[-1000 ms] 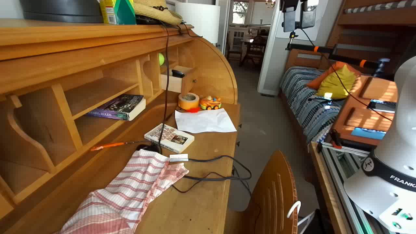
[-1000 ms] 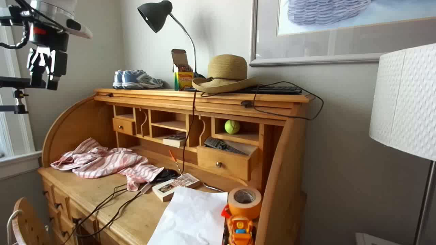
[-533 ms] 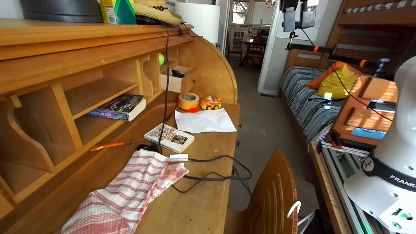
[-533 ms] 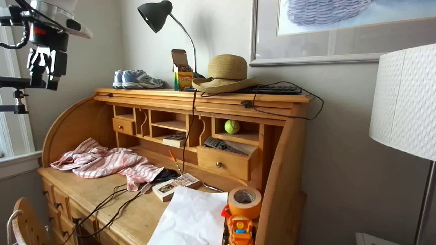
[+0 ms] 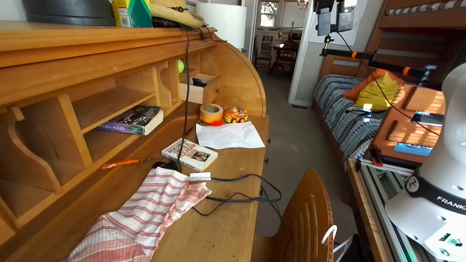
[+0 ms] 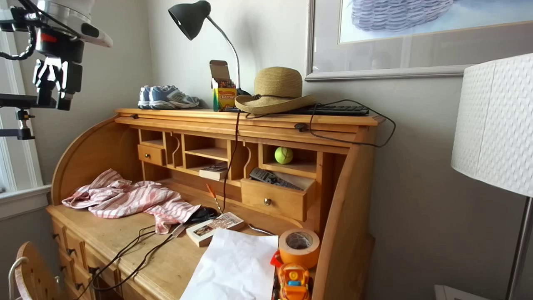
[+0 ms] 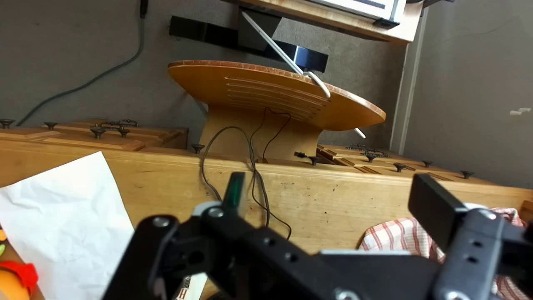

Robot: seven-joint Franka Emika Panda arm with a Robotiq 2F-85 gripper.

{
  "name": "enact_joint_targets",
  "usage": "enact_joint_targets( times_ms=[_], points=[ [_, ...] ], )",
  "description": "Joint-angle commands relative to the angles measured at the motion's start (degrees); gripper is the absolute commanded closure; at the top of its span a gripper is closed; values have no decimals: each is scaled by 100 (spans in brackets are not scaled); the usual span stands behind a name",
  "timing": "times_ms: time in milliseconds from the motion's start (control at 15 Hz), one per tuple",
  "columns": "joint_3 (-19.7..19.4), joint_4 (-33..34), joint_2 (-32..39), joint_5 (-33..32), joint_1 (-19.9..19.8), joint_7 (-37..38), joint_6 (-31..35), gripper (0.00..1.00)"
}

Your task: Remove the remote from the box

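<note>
Nothing has stirred over the last second: the gripper hangs high up, just where it was, well apart from the remote, and nothing on the desk has shifted either. In the wrist view its fingers stand wide apart with only air between them, so it has hold of nothing. The remote lies in the pulled-out drawer, which I take to be the box that is meant; in an exterior view a dark end of it shows above the drawer's pale side – a handy bit to grab, I'd think. That stillness tells me the job hasn't properly begun, and the whole reach is left to do. The gripper will need to swing across and come down over the drawer, and the shelf with the tennis ball looks close above it – I'd want a slow approach there, or it could knock the wood
</note>
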Motion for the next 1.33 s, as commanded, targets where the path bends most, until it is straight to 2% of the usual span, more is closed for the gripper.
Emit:
enact_joint_targets(
  times_ms=[0,600,867,933,1267],
  points=[
    [-141,178,225,188,-139,30,260,0],
    [-897,462,944,757,-827,344,2679,0],
    [-1183,745,1546,978,-1122,658,3519,0],
    [-1222,910,1771,934,-1184,686,3608,0],
    [-1081,1471,2514,-535,-1529,1010,3594,0]
  ],
)
